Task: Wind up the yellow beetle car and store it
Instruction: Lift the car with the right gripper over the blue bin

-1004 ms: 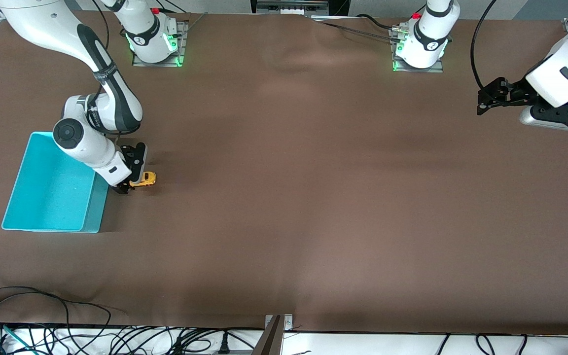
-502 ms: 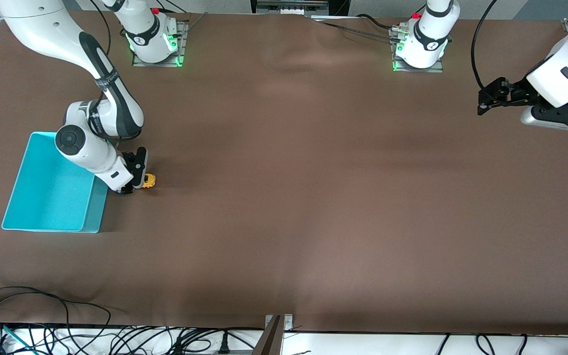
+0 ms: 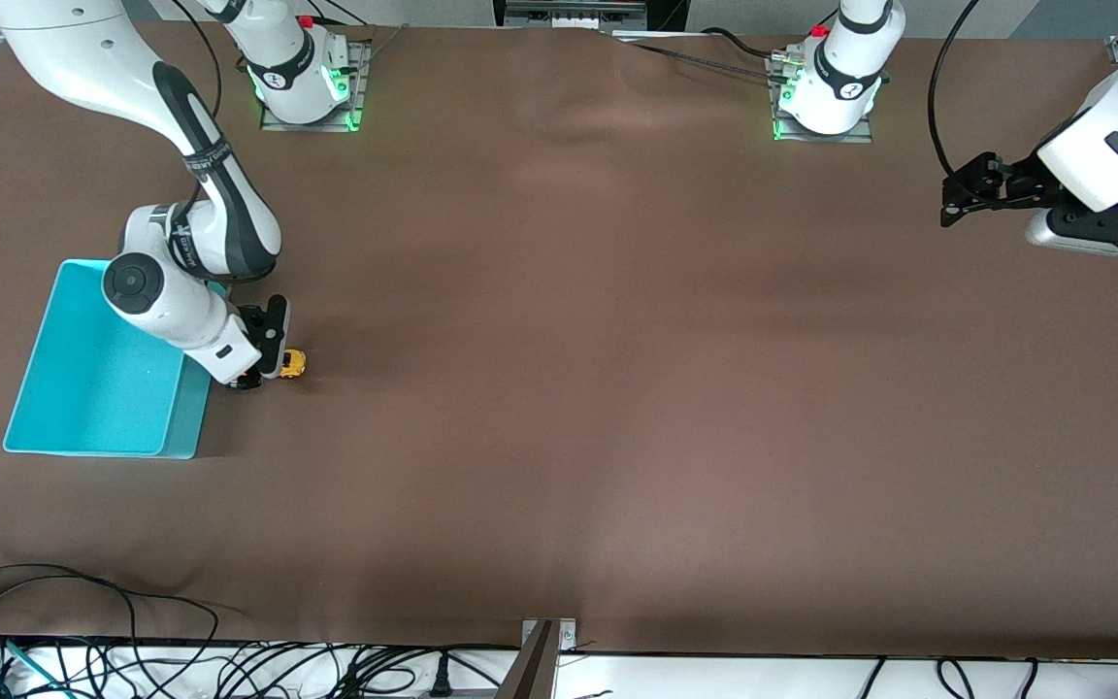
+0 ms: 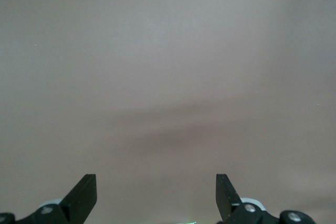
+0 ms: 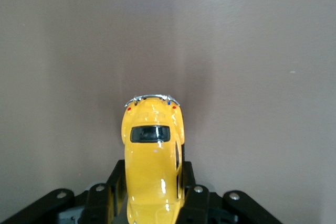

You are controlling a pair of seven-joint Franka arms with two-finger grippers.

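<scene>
So the right gripper [image 3: 268,367] is sitting low at the table [image 3: 617,388], right beside the turquoise bin [image 3: 103,388], and its jaws are clamping on the yellow beetle car [image 3: 293,363]. In the front view only the end of the car is poking out past the black fingers; the rest is tucked under the wrist. The right wrist view is showing it way better: the yellow beetle car [image 5: 153,161] is sitting lengthwise between the two black fingers [image 5: 195,195], one pressing on each flank, with the dark window facing up and the chrome bumper with two tiny red lights pointing away from the gripper. Can't tell whether the wheels are touching the brown cloth or riding just above it.

The car is outside the bin, just beside its long wall on the side facing the left arm's end of the table. Nothing is showing inside the bin except its turquoise floor, and part of it is hiding under the right arm's wrist.

The left gripper [image 3: 955,199] is waiting up in the air over the left arm's end of the table, well apart from everything. Its jaws are standing wide apart with nothing between them; the left wrist view is showing just the two fingertips [image 4: 84,195] and bare brown cloth.
</scene>
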